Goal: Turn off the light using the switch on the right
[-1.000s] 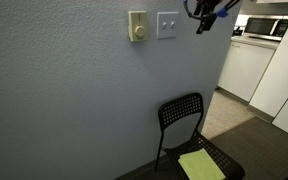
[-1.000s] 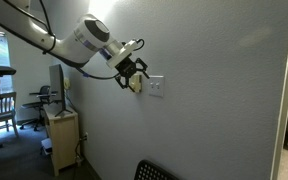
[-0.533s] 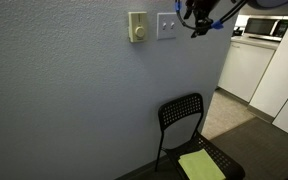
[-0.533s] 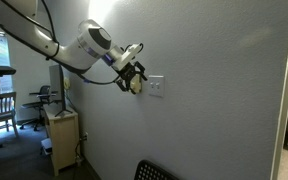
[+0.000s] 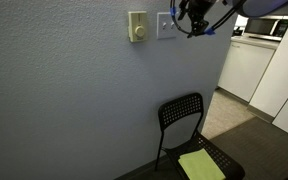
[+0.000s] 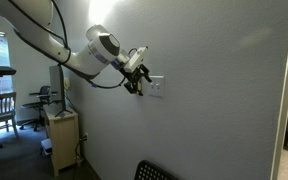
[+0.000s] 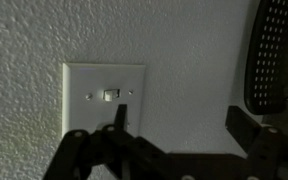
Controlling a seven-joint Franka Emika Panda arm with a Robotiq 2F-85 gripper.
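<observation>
Grey wall (image 5: 74,100) is carrying a white square switch plate (image 7: 104,75); the black gripper (image 6: 136,84), jaws' gap unclear, is needing centred toggle (image 7: 111,95) contact.

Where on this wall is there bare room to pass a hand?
Bare wall spreads left of the cream knob plate and below both plates down to the chair. Crowded: right edge of the switch, where the gripper sits.
</observation>
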